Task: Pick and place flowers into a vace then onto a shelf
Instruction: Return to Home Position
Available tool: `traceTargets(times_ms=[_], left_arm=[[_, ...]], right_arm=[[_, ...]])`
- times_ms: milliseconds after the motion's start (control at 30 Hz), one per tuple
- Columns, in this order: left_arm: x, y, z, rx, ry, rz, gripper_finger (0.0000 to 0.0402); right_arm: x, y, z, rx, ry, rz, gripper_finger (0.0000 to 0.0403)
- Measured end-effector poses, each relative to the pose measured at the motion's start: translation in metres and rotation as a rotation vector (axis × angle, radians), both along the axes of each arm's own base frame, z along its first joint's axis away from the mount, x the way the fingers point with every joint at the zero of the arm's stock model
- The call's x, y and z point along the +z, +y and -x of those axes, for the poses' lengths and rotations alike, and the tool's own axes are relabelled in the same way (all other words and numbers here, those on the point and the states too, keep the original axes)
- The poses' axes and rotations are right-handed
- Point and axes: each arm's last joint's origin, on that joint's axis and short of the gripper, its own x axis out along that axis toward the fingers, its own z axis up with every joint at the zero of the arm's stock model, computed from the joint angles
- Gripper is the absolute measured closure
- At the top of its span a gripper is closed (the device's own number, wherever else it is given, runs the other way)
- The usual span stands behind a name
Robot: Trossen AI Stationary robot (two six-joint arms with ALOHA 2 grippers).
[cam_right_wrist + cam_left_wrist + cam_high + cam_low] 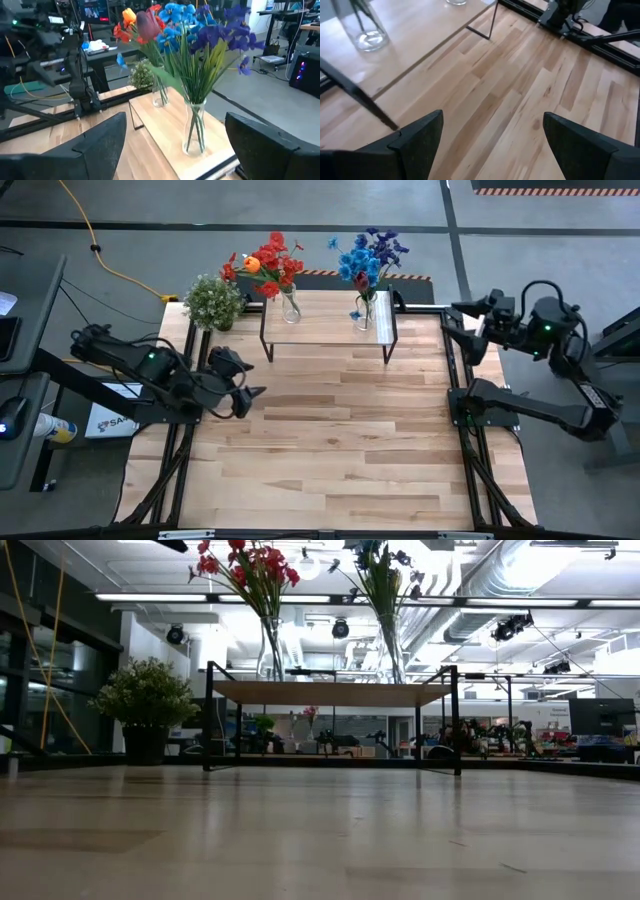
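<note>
Left tool [250, 400]: fingers spread wide, nothing between them. Hangs high over the left side of the table [330, 450], well apart from the shelf [325, 332]. Right tool [458, 330]: likewise wide open and empty. Sits above the table's right edge, near the shelf's right end.

Red and orange flowers [268, 262] upright in one clear vase [290, 308] at the shelf's left end. Blue and purple flowers [370, 255] upright in a second clear vase [362, 315] toward its right end, just beside the pale strip. Bushy potted plant [213, 302] on the table's far left corner, near the shelf's left end.

From the low view, blooms cut off by the upper edge, with only stems, vases and shelf in full sight. From the left wrist view, just the bases of the two vases and two black shelf legs, stems mostly cropped away.

Partly hidden under the left arm, beside the table: a white box [105, 420] with dark lettering beginning "SA". Remainder covered and unreadable.
</note>
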Motion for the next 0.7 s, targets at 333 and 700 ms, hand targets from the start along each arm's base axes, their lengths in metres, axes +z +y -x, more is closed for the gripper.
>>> traceTargets(times_ms=[333, 700], left_arm=[[0.011, 0.016, 0.037, -0.001, -0.014, 0.005, 0.0025], [0.021, 0.034, 0.074, 0.014, -0.077, -0.025, 0.0025]], right_arm=[[-0.014, 0.018, 0.029, -0.028, 0.036, -0.100, 0.0075], [-0.019, 0.039, 0.065, -0.108, -0.062, -0.060, 0.0075]])
